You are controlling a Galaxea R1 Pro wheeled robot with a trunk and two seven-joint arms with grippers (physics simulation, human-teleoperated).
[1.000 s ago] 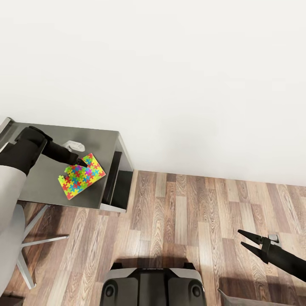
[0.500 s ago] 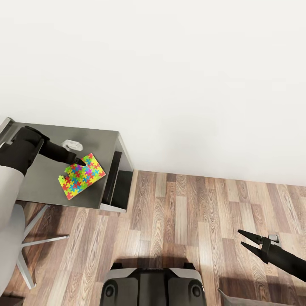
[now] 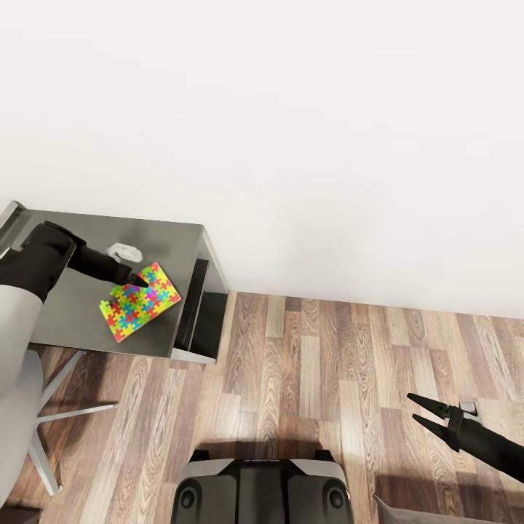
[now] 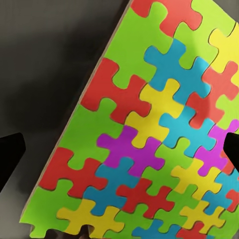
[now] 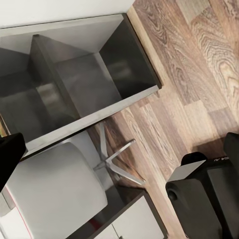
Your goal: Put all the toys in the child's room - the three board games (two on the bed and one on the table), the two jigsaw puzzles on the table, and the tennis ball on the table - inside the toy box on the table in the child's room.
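A: Where's the jigsaw puzzle (image 3: 139,303)?
B: Flat on the dark grey desk (image 3: 80,320) against the white wall (image 3: 306,131).
A: Tools?
B: Left tool (image 3: 135,279) spread open over its edge; right tool (image 3: 416,407) open, empty, above the wooden floor (image 3: 313,378).

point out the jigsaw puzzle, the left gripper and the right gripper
jigsaw puzzle (image 3: 140,303), head view, middle of the coloured mat
left gripper (image 3: 135,277), head view, fingertips at the puzzle's far edge
right gripper (image 3: 416,407), head view, gap between the two open fingertips
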